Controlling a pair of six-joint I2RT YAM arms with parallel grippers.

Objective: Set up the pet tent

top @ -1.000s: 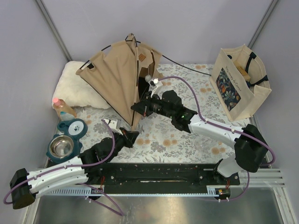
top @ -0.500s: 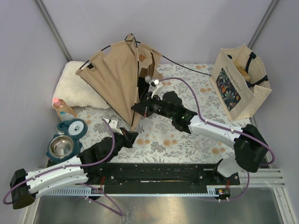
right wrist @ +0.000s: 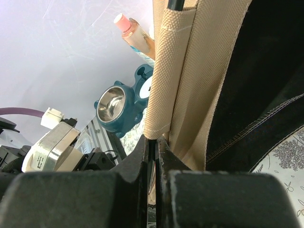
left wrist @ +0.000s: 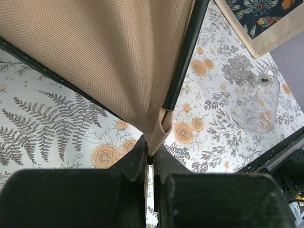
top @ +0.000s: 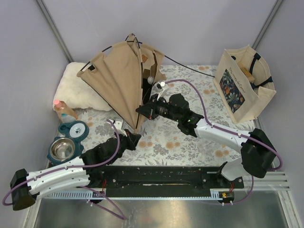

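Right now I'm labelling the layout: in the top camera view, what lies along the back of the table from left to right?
white cushion → pet tent → tote bag

bright, even light; soft shadows

This is a robot lab: plain grey walls (top: 190, 28) box in a table (top: 190, 147), and a left arm (top: 57, 176) and right arm (top: 223, 133) sit on a black rail (top: 156, 176) at its near edge.
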